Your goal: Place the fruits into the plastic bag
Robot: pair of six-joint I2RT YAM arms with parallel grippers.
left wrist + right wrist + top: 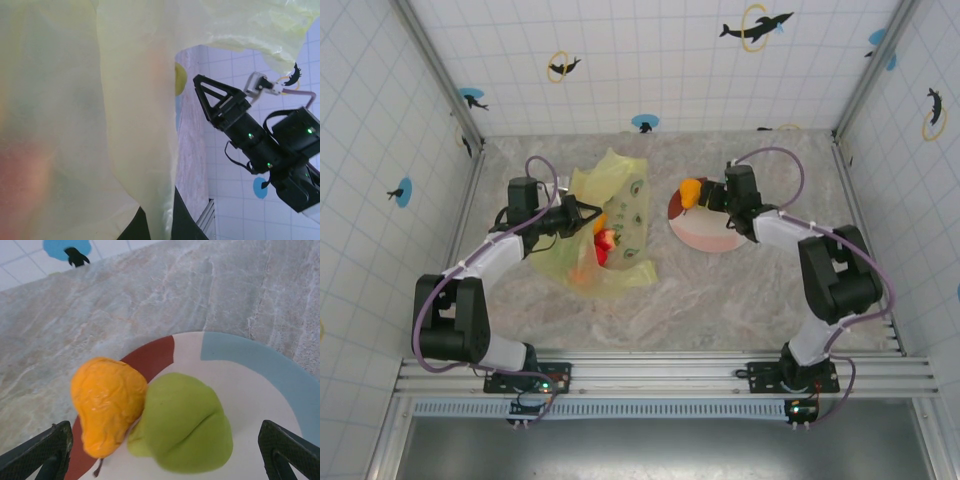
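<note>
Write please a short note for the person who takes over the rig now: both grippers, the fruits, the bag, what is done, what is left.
Left gripper: shut on the edge of the bag, lifting it.
Right gripper: open and empty, low over the plate.
On the plate: an orange fruit and a green fruit, touching each other.
Done: a red fruit and a second orange fruit lie in the bag.
Left: move the two fruits from the plate into the bag.
</note>
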